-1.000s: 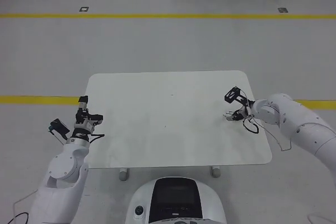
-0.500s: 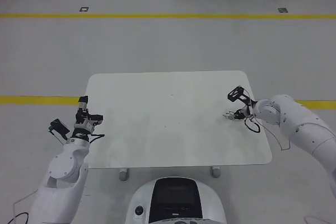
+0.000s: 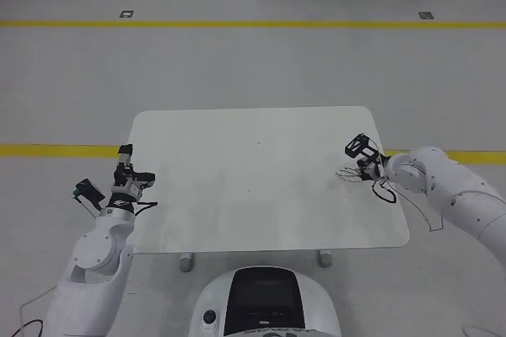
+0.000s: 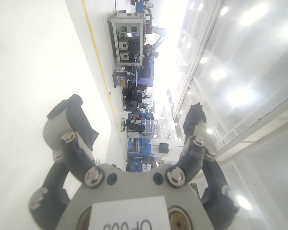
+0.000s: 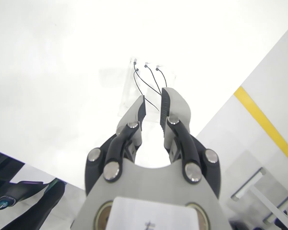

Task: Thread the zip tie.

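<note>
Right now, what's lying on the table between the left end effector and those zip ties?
Nothing: the top view shows bare white table between the left end effector and the zip ties.

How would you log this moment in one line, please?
right hand: closing, at zip ties | left hand: open, beside table edge

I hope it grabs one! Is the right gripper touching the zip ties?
Cannot tell: right wrist view shows zip ties vanishing behind the right gripper, contact hidden.
</note>
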Controlling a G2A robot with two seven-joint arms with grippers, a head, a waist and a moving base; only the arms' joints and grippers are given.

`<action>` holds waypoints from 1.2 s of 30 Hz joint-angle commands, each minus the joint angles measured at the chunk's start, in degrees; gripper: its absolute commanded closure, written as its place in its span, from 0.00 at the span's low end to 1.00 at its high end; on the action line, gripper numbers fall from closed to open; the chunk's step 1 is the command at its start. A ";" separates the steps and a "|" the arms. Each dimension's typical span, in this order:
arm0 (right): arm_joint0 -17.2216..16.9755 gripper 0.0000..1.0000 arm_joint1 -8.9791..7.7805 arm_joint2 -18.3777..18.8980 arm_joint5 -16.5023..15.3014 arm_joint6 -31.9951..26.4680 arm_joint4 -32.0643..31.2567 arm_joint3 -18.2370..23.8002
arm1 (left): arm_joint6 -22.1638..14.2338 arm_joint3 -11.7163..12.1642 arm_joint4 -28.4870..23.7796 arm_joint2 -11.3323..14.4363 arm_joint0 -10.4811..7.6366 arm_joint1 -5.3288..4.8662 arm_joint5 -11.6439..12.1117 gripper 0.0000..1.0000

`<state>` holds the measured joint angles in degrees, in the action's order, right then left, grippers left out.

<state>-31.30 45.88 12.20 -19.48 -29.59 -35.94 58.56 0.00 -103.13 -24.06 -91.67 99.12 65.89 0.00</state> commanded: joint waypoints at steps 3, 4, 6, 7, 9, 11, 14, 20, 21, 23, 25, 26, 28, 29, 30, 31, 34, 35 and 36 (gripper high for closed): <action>0.09 0.89 0.32 -0.99 0.00 -0.68 0.00 0.67 | 0.00 0.00 0.00 0.00 0.00 0.00 0.00 0.00; 0.14 0.90 0.49 -1.25 0.00 -0.73 0.05 0.58 | 0.00 0.00 0.00 0.00 0.00 0.00 0.00 0.00; 0.31 0.90 1.01 -1.96 0.00 -1.05 0.11 0.13 | 0.00 0.00 0.00 0.00 0.00 0.00 0.00 0.00; 0.42 0.90 1.27 -2.23 0.00 -1.12 0.25 -0.11 | 0.00 0.00 0.00 0.00 0.00 0.00 0.00 0.00; 0.46 0.91 1.87 -2.46 0.00 -1.74 0.12 -0.92 | 0.00 0.00 0.00 0.00 0.00 0.00 0.00 0.00; 0.39 0.92 2.70 -2.46 0.00 -2.23 -0.21 -1.92 | 0.00 0.00 0.00 0.00 0.00 0.00 0.00 0.00; 0.26 0.93 4.00 -2.46 0.00 -2.82 -0.60 -3.82 | 0.00 0.00 0.00 0.00 0.00 0.00 0.00 0.00; -0.30 0.96 6.42 -2.46 0.00 -4.20 -0.90 -5.89 | 0.00 0.00 0.00 0.00 0.00 0.00 0.00 0.00; -0.46 0.95 6.70 -2.46 0.00 -4.43 -1.10 -5.83 | 0.00 0.00 0.00 0.00 0.00 0.00 0.00 0.00; -0.76 0.95 7.21 -2.46 0.00 -4.77 -1.63 -5.70 | 0.00 0.00 0.00 0.00 0.00 0.00 0.00 0.00; -1.01 0.94 7.51 -2.46 0.00 -4.92 -1.87 -5.54 | 0.00 0.00 0.00 0.00 0.00 0.00 0.00 0.00; -1.12 0.95 7.61 -2.46 0.00 -5.02 -1.95 -5.49 | 0.00 0.00 0.00 0.00 0.00 0.00 0.00 0.00; -1.23 0.94 7.77 -2.46 0.00 -5.22 -2.03 -5.52 | 0.00 0.00 0.00 0.00 0.00 0.00 0.00 0.00; -1.25 0.94 7.82 -2.46 0.00 -5.23 -2.07 -5.59 | 0.00 0.00 0.00 0.00 0.00 0.00 0.00 0.00; -1.19 0.94 7.86 -2.46 0.00 -5.02 -2.13 -5.82 | 0.00 0.00 0.00 0.00 0.00 0.00 0.00 0.00; -1.16 0.93 7.88 -2.46 0.00 -4.67 -2.07 -6.05 | 0.00 0.00 0.00 0.00 0.00 0.00 0.00 0.00; -0.94 0.87 7.89 -2.46 0.00 -3.08 -2.25 -7.04 | 0.00 0.00 0.00 0.00 0.00 0.00 0.00 0.00; -0.92 0.86 7.91 -2.46 0.00 -2.71 -2.32 -7.27 | 0.00 0.00 0.00 0.00 0.00 0.00 0.00 0.00; -0.87 0.82 7.94 -2.46 0.00 -2.36 -2.40 -7.49 | 0.00 0.00 0.00 0.00 0.00 0.00 0.00 0.00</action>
<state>-32.20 53.80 9.74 -19.48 -32.21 -38.28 51.24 0.00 -103.13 -24.06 -91.67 99.12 65.89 0.00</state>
